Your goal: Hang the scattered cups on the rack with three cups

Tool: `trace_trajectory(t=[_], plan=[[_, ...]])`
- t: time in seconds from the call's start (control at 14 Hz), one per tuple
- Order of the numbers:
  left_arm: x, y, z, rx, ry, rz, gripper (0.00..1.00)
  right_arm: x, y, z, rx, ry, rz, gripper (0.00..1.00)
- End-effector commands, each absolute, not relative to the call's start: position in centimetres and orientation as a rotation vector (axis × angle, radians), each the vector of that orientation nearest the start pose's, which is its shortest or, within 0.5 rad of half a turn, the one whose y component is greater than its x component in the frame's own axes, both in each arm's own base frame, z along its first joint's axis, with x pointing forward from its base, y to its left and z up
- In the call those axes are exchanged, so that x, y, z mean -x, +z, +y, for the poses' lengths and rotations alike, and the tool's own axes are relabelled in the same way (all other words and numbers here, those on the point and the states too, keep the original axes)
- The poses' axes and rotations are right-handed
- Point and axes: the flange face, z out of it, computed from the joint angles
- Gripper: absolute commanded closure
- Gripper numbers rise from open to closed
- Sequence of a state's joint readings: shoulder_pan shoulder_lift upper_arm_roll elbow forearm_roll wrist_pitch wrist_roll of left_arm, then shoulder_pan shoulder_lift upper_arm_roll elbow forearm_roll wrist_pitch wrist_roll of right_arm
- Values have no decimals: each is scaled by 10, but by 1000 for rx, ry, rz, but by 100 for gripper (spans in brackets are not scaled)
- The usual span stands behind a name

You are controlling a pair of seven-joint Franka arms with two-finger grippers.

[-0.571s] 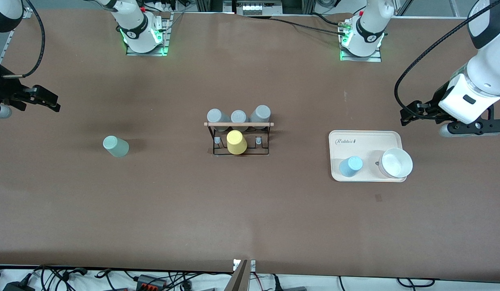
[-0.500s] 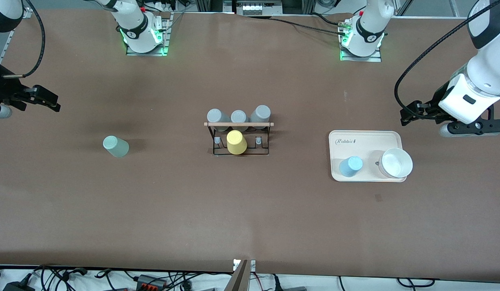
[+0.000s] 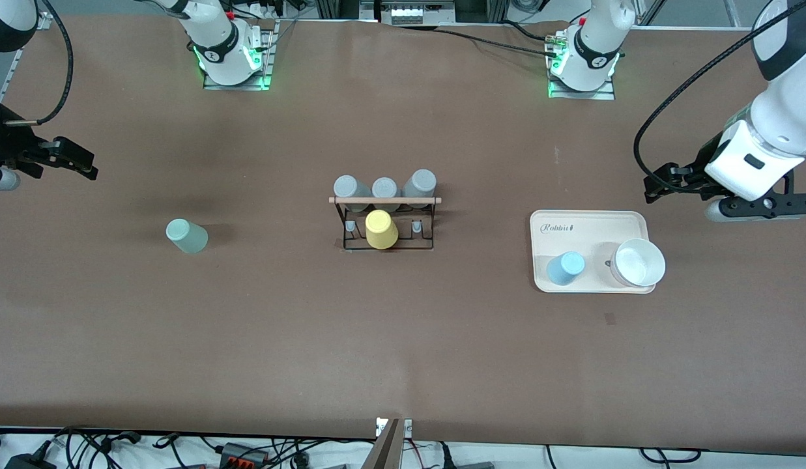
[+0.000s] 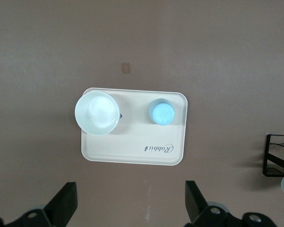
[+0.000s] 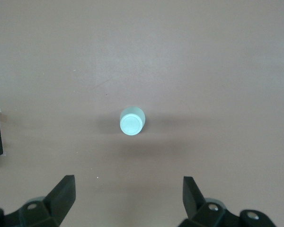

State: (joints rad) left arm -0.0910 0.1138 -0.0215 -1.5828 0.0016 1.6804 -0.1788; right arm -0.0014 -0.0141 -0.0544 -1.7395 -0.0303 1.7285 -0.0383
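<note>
Both grippers, left gripper (image 4: 128, 208) and right gripper (image 5: 128, 203), hang spread and empty, so your blue cup (image 3: 565, 268) sits on the tray (image 3: 588, 221), mint cup (image 3: 186, 235) on the table, rack (image 3: 384, 218) between them.

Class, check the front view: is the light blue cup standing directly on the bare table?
No, the light blue cup stands on the cream tray, beside a white bowl.

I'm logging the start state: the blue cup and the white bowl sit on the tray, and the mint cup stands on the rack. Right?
Not quite. The blue cup and white bowl are on the tray, but the mint cup stands on the bare table toward the right arm's end, apart from the rack, as the front view shows.
</note>
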Motion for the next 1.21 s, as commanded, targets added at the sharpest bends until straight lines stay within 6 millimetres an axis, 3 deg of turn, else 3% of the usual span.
trace_trajectory(t=[0.0, 0.21, 0.36, 0.71, 0.93, 1.14], plan=[[-619, 526, -85, 3139, 45, -31, 0, -553, 573, -33, 3152, 1, 14, 0], [-647, 460, -103, 3137, 55, 3, 0, -555, 570, -33, 3152, 8, 17, 0], [-654, 437, -109, 3133, 78, 14, 0, -555, 571, -33, 3152, 8, 17, 0], [-673, 343, -103, 3131, 142, -28, 0, -555, 570, -30, 3155, 11, 14, 0], [-673, 303, -105, 3121, 222, -25, 0, -555, 571, -30, 3157, 6, 11, 0], [-668, 278, -111, 3109, 285, -13, 0, -556, 570, -32, 3156, 8, 18, 0]])
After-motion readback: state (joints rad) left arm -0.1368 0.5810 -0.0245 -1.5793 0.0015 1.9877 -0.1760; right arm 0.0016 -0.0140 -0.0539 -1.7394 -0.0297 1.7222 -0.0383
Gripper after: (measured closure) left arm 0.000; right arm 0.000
